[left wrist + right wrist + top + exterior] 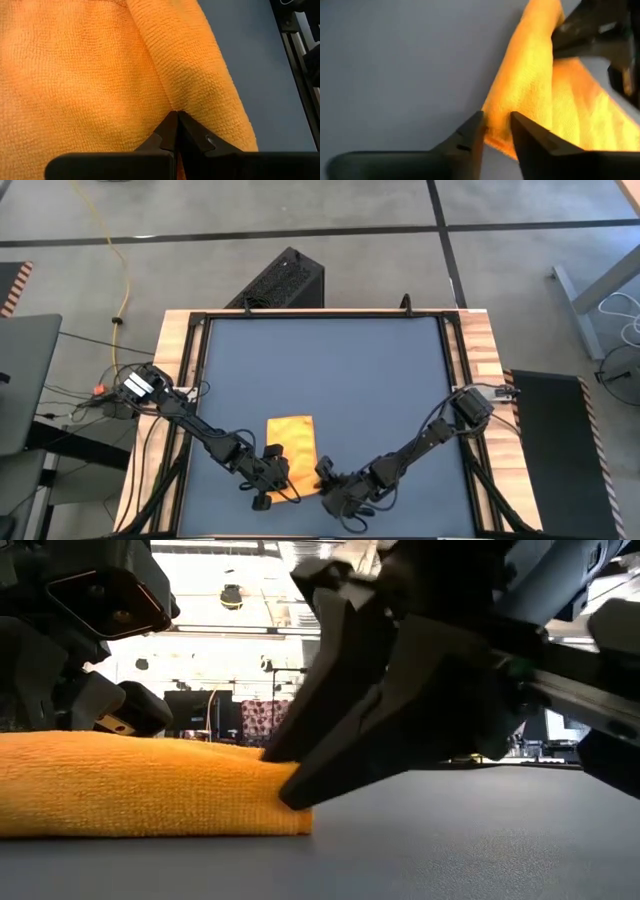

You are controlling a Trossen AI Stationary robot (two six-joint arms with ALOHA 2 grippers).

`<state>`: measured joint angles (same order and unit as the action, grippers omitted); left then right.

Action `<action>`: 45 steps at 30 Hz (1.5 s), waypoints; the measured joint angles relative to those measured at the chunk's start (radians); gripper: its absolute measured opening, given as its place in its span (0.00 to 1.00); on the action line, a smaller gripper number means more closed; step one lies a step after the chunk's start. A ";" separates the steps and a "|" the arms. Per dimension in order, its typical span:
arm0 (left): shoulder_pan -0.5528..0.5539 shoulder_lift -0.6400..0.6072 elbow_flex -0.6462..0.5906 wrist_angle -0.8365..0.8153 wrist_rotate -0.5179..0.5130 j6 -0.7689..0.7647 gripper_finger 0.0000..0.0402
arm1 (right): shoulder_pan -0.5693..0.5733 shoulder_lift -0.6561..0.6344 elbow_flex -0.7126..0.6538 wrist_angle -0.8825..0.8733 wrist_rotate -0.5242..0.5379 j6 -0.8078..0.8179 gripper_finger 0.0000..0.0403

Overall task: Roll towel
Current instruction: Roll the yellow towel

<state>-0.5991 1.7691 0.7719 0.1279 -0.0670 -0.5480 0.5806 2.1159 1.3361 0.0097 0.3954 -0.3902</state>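
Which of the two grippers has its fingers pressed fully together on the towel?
The left gripper: its fingertips meet on the towel. The right gripper differs, with a gap between its fingers at the towel's corner.

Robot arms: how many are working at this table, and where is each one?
2. The left gripper is at the near left edge of the orange towel, fingers shut on its fold. The right gripper is at the towel's near right corner, fingers apart around its edge.

I see a plain yellow-orange towel (pixel 291 442) with a fine ribbed weave on a slate-blue table mat (pixel 330 370), framed by light wood edges (pixel 478 340). I see 2 black arms.
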 joint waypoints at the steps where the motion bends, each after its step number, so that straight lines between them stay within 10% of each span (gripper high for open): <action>1: 0.000 0.000 0.000 0.001 0.000 0.001 0.00 | -0.002 0.000 0.000 -0.011 0.000 0.024 0.28; 9: 0.000 0.000 0.000 0.004 0.003 0.002 0.00 | -0.015 0.000 0.000 -0.023 -0.050 0.148 0.04; 32: -0.011 -0.056 0.000 -0.037 -0.046 0.004 0.00 | -0.191 -0.001 -0.008 0.197 -0.673 0.886 0.03; 45: -0.030 -0.050 0.000 -0.055 -0.080 -0.073 0.00 | -0.154 -0.009 -0.273 0.628 -0.542 1.539 0.03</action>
<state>-0.6292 1.7195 0.7719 0.0731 -0.1471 -0.6206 0.4265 2.1071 1.0627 0.6378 -0.1468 1.1485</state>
